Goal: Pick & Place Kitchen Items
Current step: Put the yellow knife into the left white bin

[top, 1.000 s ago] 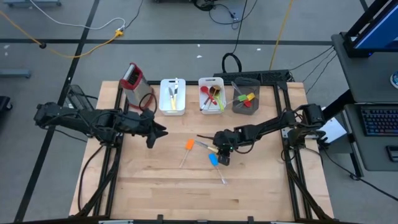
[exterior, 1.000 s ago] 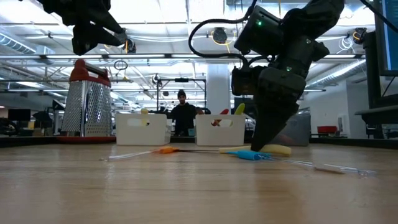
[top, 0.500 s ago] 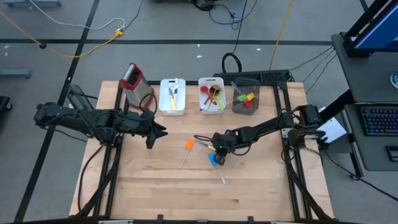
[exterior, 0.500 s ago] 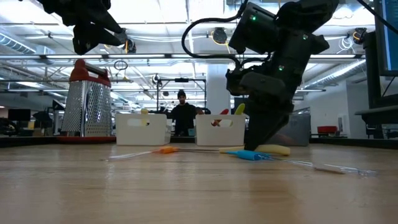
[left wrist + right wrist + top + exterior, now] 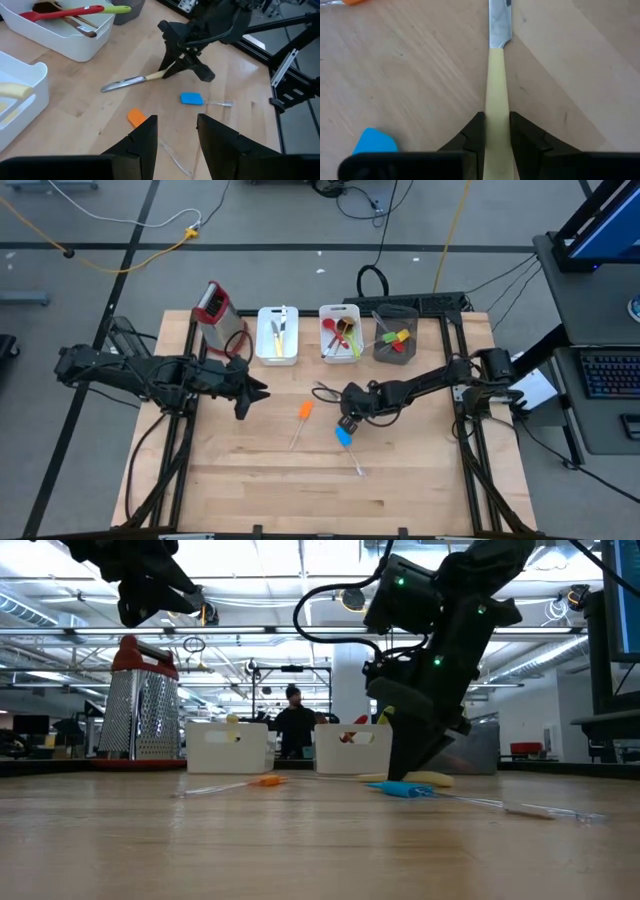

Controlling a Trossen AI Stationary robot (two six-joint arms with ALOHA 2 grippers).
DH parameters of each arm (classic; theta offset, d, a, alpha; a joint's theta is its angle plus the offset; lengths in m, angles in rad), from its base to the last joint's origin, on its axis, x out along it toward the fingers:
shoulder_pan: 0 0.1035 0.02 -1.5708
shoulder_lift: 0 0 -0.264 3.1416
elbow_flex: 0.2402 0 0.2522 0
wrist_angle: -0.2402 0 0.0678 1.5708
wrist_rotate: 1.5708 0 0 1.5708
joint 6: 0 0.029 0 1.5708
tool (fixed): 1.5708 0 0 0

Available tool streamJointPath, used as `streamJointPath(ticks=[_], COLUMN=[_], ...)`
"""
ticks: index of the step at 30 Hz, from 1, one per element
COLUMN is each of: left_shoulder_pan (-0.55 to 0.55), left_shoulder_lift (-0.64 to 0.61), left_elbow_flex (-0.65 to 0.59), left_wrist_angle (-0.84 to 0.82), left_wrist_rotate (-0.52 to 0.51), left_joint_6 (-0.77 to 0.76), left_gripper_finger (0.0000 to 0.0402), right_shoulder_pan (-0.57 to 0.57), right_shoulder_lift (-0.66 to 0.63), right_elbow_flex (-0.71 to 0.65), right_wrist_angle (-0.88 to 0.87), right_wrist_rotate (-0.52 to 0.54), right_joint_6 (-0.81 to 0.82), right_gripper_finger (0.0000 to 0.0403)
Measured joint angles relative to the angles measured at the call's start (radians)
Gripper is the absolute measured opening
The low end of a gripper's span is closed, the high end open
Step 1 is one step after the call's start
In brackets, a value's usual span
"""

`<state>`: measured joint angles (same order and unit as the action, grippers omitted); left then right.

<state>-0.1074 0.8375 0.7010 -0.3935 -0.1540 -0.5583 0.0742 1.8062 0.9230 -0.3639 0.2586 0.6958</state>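
**Currently: Right End Effector Closed on Knife Handle**

Currently the right end effector is down at the middle of the surface, its two fingers pressed against either side of the cream handle of a knife. The knife lies flat on the wood, with the metal blade pointing away from the fingers. In the left wrist view the right arm stands tilted over the handle end.

The blue spatula lies just beside the right end effector, on the side nearer the front edge, with its clear handle trailing toward that edge. The orange spatula lies near, toward the left arm, also flat on the wood.

The left end effector hovers above the surface on the left side, well apart from the knife, with its fingers set a narrow gap apart and nothing between them.

Along the back edge stand:
- a grater with a red top;
- a white bin holding cream-handled utensils;
- a second white bin holding a red spoon and wooden pieces;
- a grey cup holding coloured utensils.

In the low view a person stands far behind the bins.
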Motion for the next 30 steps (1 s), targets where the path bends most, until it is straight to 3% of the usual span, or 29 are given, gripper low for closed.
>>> streamJointPath(ticks=[17, 30], left_shoulder_pan=[0.000, 0.017], left_shoulder_lift=[0.000, 0.000], left_elbow_flex=[0.000, 0.000], left_wrist_angle=[-0.033, 0.038], left_wrist_rotate=[0.000, -0.002], left_joint_6=[0.086, 0.017], left_gripper_finger=[0.0141, 0.0141], right_shoulder_pan=[-0.037, -0.105], right_shoulder_lift=[-0.221, -0.278], right_elbow_flex=[-0.005, -0.002], right_wrist_angle=[0.160, 0.749], right_wrist_rotate=[-0.054, -0.185], right_joint_6=[0.038, 0.044], right_gripper_finger=[0.0059, 0.0059])
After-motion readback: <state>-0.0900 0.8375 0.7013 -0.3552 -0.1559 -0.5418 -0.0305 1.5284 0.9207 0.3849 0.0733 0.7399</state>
